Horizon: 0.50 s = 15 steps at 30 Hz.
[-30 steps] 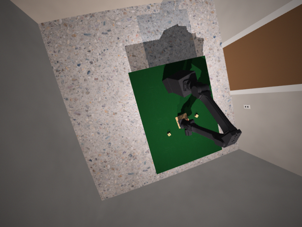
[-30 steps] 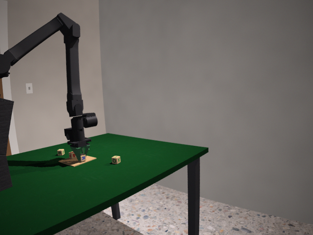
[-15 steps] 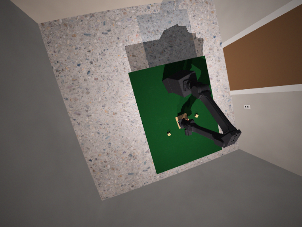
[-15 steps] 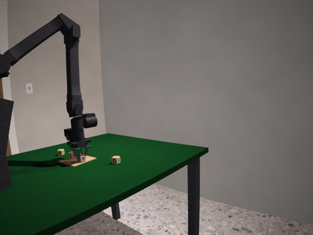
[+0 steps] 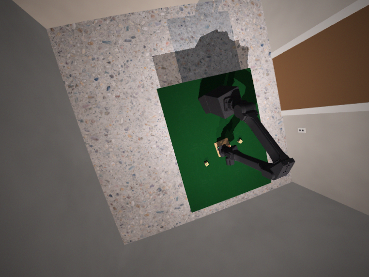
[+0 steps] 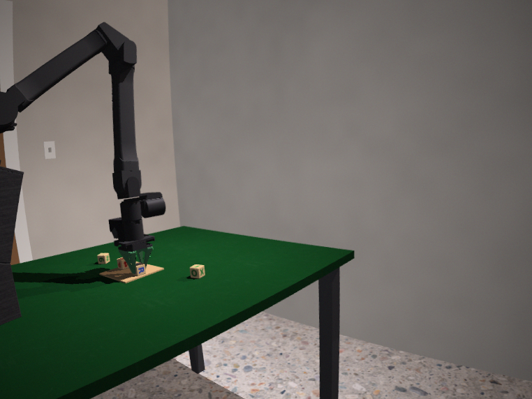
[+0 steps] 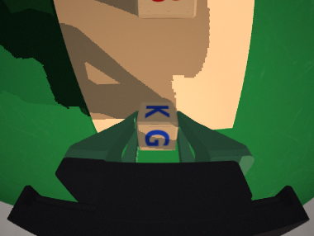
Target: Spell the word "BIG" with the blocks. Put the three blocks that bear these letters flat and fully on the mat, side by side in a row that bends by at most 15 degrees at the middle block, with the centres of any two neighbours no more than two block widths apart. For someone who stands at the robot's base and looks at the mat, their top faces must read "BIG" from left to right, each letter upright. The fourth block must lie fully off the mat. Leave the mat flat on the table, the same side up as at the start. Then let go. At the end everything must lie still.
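Observation:
A tan mat (image 5: 217, 146) (image 6: 151, 270) (image 7: 230, 44) lies on the green table (image 5: 184, 119) (image 6: 257, 266). A block with a red B (image 6: 122, 262) stands on the mat's far part. A block with blue K and G faces (image 7: 158, 128) (image 6: 139, 269) rests at the mat's near edge. My gripper (image 7: 158, 116) (image 6: 138, 262) (image 5: 223, 150) points straight down around this block. Its fingers stand slightly open, close on both sides of it. I cannot tell which letter faces up.
Two more letter blocks lie off the mat on the table. One with O and X (image 6: 197, 270) (image 5: 206, 162) is to the right in the side view. The other (image 6: 102, 258) (image 5: 239, 140) is behind the mat. The robot base (image 5: 220, 102) stands at the table's end.

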Motion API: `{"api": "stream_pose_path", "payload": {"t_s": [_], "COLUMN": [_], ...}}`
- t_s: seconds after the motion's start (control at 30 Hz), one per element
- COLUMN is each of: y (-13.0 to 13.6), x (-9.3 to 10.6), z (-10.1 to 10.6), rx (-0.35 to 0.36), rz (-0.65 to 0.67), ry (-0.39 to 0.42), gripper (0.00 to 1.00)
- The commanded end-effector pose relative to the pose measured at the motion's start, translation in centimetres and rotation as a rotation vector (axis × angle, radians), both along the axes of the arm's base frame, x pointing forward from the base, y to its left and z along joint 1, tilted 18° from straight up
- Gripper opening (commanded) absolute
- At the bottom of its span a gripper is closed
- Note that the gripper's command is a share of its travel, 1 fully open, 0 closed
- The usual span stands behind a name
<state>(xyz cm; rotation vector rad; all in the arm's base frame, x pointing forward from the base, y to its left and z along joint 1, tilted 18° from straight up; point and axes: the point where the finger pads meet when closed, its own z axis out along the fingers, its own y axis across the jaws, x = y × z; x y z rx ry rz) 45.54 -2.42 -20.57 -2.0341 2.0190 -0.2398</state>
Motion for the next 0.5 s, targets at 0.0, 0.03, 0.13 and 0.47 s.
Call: {"api": "stream_pose_path", "payload": {"t_s": [0.0, 0.03, 0.13, 0.47], "y": [0.45, 0.45, 0.45, 0.45], "x": [0.14, 0.14, 0.14, 0.14], "z": [-0.61, -0.61, -0.61, -0.61], "rx": [0.0, 0.0, 0.0, 0.0], "rz": [0.003, 0.003, 0.004, 0.004], "ry": [0.001, 0.001, 0.001, 0.001], "gripper": [0.34, 0.38, 0.42, 0.46]}}
